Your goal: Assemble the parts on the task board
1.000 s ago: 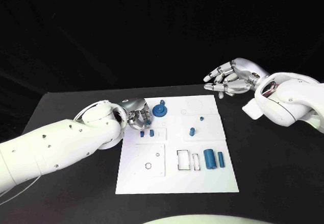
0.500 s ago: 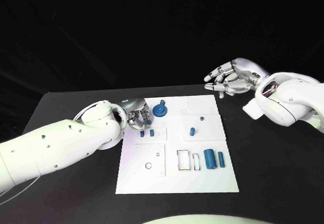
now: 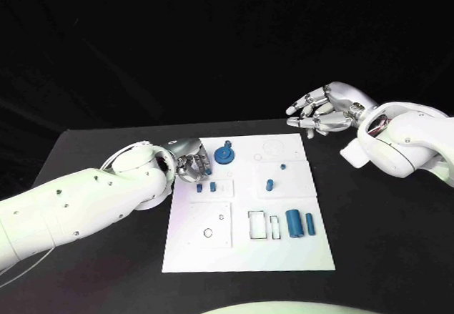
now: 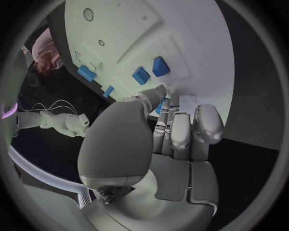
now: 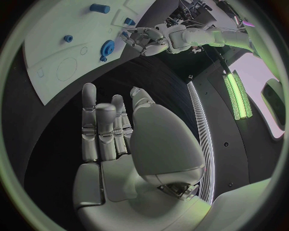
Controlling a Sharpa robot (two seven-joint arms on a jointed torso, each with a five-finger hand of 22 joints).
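Observation:
The white task board [image 3: 197, 253] lies in the middle of the black table. A blue gear [image 3: 224, 155] stands near its far left corner. My left hand [image 3: 191, 162] is just beside the gear, over the board's far left edge. Its thumb and fingers [image 4: 180, 137] close round a small blue part [image 4: 160, 107]. Two small blue blocks [image 4: 151, 71] stand in the board just ahead of the fingertips. My right hand [image 3: 324, 108] hovers off the board's far right corner, fingers loosely spread [image 5: 105, 130], holding nothing.
More blue parts sit on the board: two small pieces [image 3: 270, 185] in the middle and a thick cylinder [image 3: 294, 222] with a thinner one [image 3: 310, 223] near the right edge. Bare black table [image 3: 397, 232] surrounds the board.
My left hand has edged slightly to the left. The right hand and the parts on the board have not moved.

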